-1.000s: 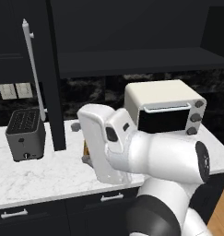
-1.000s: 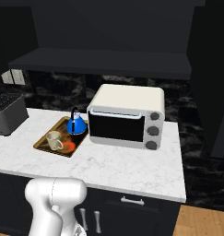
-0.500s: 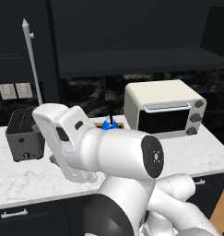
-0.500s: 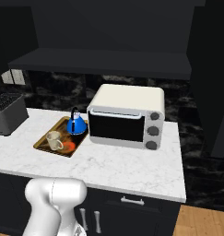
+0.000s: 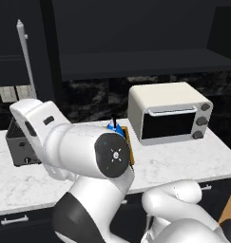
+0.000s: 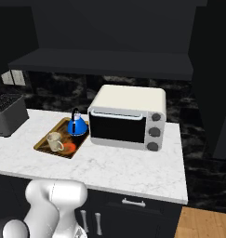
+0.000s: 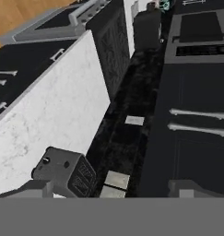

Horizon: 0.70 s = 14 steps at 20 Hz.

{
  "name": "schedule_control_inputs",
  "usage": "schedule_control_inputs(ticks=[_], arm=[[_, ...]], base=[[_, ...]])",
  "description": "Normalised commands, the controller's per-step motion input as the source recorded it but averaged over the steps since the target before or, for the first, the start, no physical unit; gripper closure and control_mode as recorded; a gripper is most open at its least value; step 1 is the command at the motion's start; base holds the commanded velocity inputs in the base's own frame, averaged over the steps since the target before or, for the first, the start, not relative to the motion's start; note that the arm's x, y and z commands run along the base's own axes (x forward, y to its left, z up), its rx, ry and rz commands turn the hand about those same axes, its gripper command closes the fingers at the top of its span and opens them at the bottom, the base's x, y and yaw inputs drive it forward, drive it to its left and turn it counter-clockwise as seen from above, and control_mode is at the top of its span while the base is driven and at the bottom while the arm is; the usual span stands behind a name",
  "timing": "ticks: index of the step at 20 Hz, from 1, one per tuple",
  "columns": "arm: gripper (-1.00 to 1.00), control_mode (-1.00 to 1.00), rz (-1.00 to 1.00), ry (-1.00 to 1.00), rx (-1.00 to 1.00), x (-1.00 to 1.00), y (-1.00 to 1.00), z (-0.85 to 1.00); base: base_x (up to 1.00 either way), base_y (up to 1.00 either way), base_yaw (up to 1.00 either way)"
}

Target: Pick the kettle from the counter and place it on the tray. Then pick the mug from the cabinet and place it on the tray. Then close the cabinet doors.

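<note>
Cabinet doors [image 7: 196, 120] are what we handle next: stiff, heavy-looking panels, probably best pushed near their long bar handles [image 7: 198, 113]; our end effector [image 7: 109, 186] stands open, empty.

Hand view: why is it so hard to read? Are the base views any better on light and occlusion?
Hand view: rolled sideways, so the white marble-veined counter runs up the frame, and the black cabinet fronts merge into darkness. Left base view: the white arm covers most of the golden-brown tray. Right base view: evenly lit, no glare; the bright-blue kettle and cream mug read sharply.
</note>
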Motion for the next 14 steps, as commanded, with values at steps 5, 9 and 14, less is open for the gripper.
schedule_control_inputs(ticks=[5,9,14], arm=[[-1.00,-1.00,-0.25,0.00,0.06,0.08,0.15,0.00],[-1.00,-1.00,-0.25,0.00,0.08,-0.01,0.02,0.01],[-1.00,-1.00,-0.27,0.00,0.09,-0.12,-0.02,0.06]], base=[[0.00,0.00,0.00],[0.00,0.00,0.00],[0.00,0.00,0.00]])
